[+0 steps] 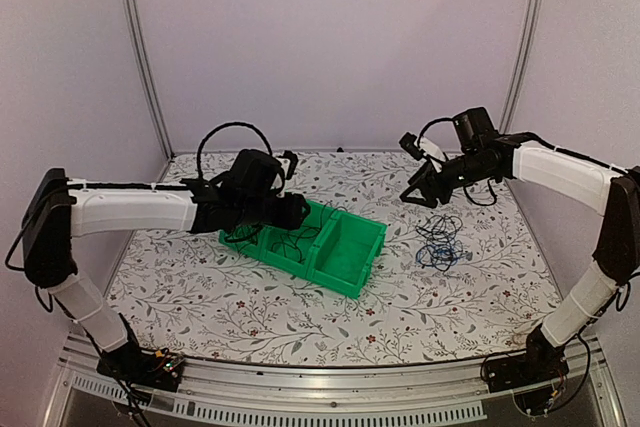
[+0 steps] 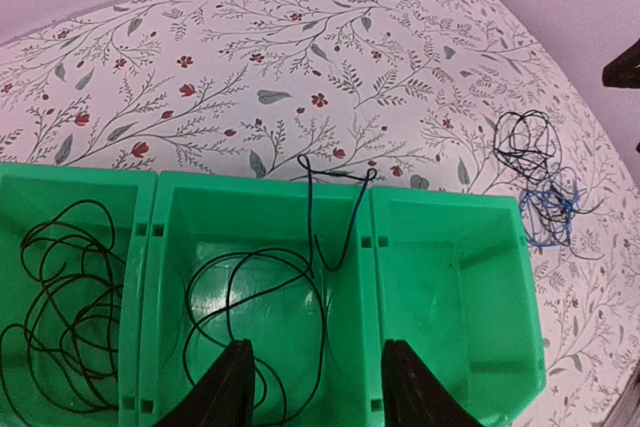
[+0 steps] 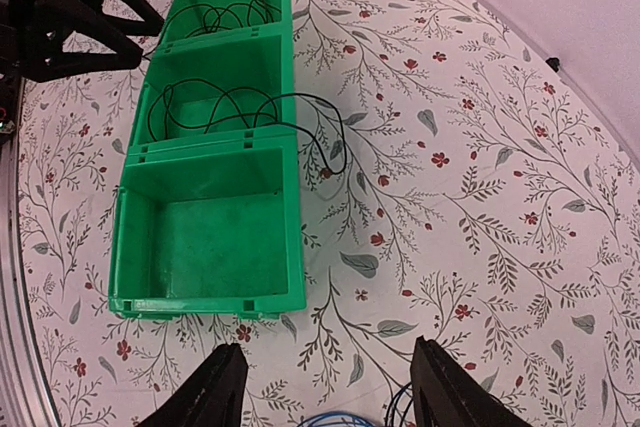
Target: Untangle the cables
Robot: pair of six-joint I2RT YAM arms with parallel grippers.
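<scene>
Cables [image 1: 438, 244] only part sorted: a loose knot [image 2: 540, 182] of black and blue strands out on the table, just beside the green bin's [image 1: 350, 282] empty end compartment.

Left gripper [image 2: 318, 352] poised above the bin's middle compartment, fingers parted and holding nothing, placed as if for dropping or tidying a strand there. Below it, one black cable [image 2: 250, 287] coiled in that compartment, with a dark loop [image 2: 335, 217] draped over the bin's far wall onto the table, likely too springy to settle inside. Another black coil [image 2: 60, 297] lying alone in the compartment at the bin's other end. One strand per compartment, seemingly the point of the layout.

Right gripper [image 3: 328, 352] hanging off the bin's empty end, over the unsorted knot, fingers likewise spread with nothing between them. Well placed for picking out the next strand.

Wires hair-thin, smooth, limp yet curly, holding their loops. Bin of glossy hard plastic, straight-walled, with slotted dividers. Table [image 1: 250, 307] covered in a matte floral print, leaves and small red blossoms, busy enough to mask thin black strands.
</scene>
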